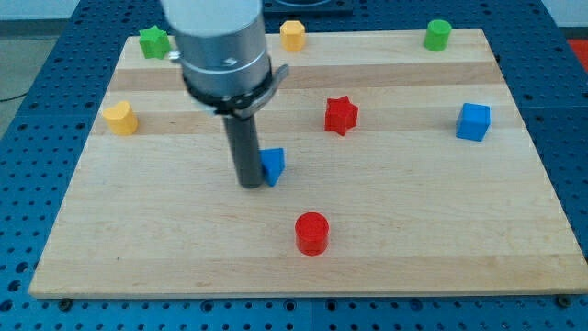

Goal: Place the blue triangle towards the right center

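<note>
There is no pincer here, so nothing is clenched or released: my tip (251,184) rests against the left side of the blue triangle (273,165), near the middle of the tabletop (413,248). The block looks light, rigid and prone to spinning, so I judge a push through its left face centre best, passing below the red star (341,115).

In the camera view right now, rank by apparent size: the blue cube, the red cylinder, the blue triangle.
1. Red cylinder, though it sits nearer the view's bottom.
2. Blue cube, close to it, so unsure.
3. Blue triangle, partly hidden by my tip.
</note>
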